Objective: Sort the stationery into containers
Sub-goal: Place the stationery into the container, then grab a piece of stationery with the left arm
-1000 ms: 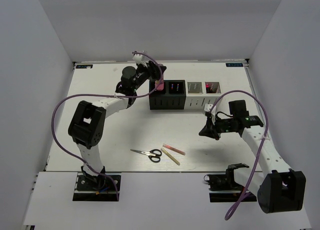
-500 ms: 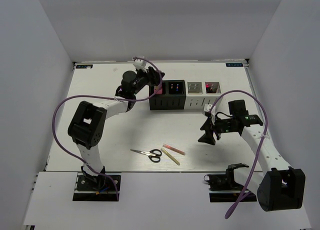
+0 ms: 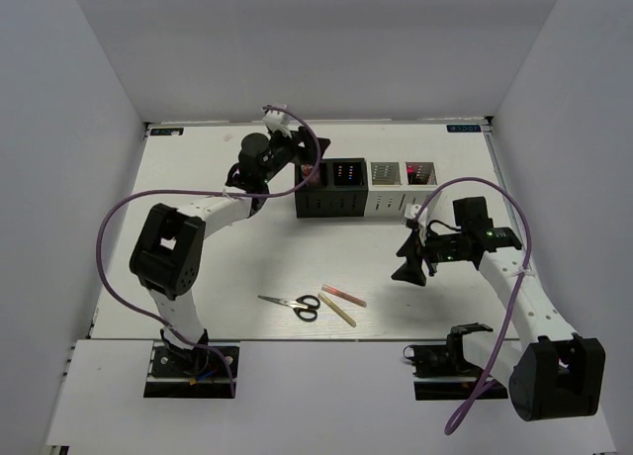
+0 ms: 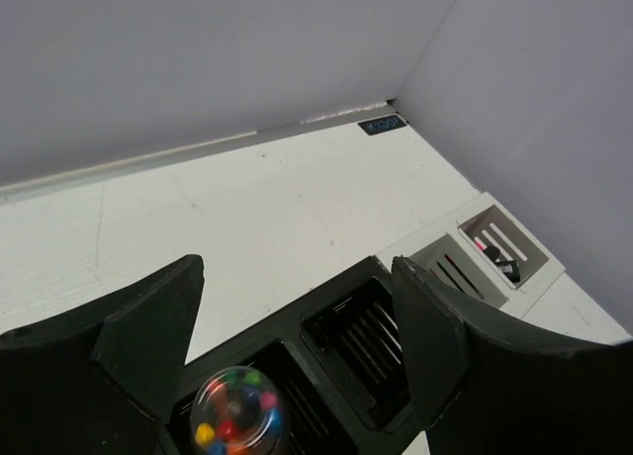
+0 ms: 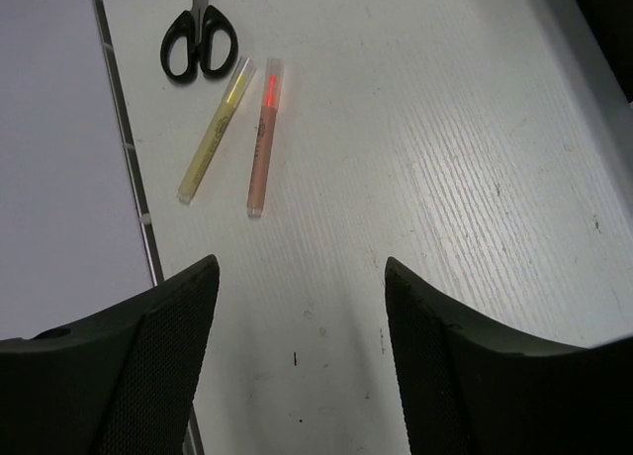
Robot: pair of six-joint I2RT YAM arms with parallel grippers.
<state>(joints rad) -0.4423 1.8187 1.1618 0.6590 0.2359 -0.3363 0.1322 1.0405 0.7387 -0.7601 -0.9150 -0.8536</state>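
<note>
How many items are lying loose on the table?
3: scissors, with a yellow pen and an orange pen lying side by side just beside them. Others could be hidden under the arms.

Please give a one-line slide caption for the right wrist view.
Open right gripper above the white table, facing black-handled scissors, a translucent yellow stick and a translucent orange stick.

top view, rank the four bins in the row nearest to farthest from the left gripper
1. left black bin, the left end of the row, directly below the left gripper
2. second black bin, next along to the right
3. light grey bin, third along
4. end white bin, the far right end of the row
</note>
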